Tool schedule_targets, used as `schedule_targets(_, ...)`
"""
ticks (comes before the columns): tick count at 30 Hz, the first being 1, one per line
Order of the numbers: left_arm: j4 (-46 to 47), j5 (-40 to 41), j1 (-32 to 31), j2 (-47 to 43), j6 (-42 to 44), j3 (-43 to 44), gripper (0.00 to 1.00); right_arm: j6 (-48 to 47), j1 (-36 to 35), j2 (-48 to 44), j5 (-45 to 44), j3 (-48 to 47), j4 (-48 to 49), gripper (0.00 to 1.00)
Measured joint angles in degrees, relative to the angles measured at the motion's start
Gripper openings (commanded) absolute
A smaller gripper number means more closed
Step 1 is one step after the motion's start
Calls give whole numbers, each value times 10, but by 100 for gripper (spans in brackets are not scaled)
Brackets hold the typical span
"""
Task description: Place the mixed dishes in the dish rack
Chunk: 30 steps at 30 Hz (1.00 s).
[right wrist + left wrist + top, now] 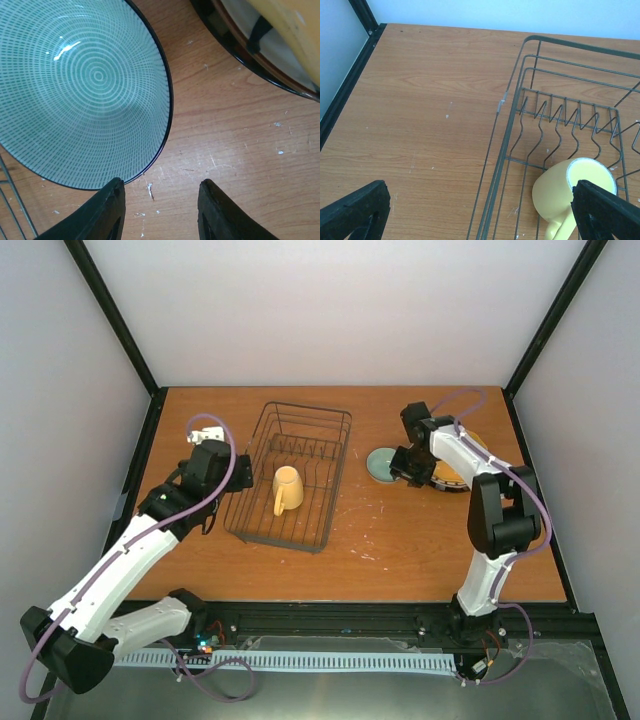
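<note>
1. Top external view: the wooden counter (400, 550) is carrying everything, with both arms reaching in from its near edge.
2. The dish rack (337, 480) is sitting left of centre, its long side running away from the arms.
3. The plates (452, 478) are lying stacked at the far right, partly hidden by the right arm. Only orange and a dark rim are showing.
4. The pale mint-green bowl (381, 463) is resting upright on the counter between the rack and the stack.
5. The yellow mug (287, 487) is standing upside down inside the rack, handle toward the near edge.
6. The left tool (480, 215) is hanging released over the rack's left rim, gripping nothing.
7. The right tool (162, 210) is hovering released at the bowl's edge, fingers apart over bare wood.
</note>
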State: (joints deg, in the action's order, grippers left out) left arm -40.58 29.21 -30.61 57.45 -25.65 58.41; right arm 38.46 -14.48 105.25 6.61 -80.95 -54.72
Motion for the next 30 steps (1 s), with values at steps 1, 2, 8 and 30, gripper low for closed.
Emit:
schedule_targets(1, -1, 1, 0, 0, -1, -1, 100, 0, 0, 3, 0, -1, 1, 40)
schedule_targets(2, -2, 2, 0, 0, -3, -1, 100, 0, 0, 7, 0, -2, 0, 40)
schedule_targets(8, -2, 5, 0, 1, -7, -3, 100, 2, 0, 38, 3, -24, 2, 36)
schedule_targets(30, 22, -25, 0, 15, -13, -8, 100, -8, 19, 74, 45, -64, 21, 3)
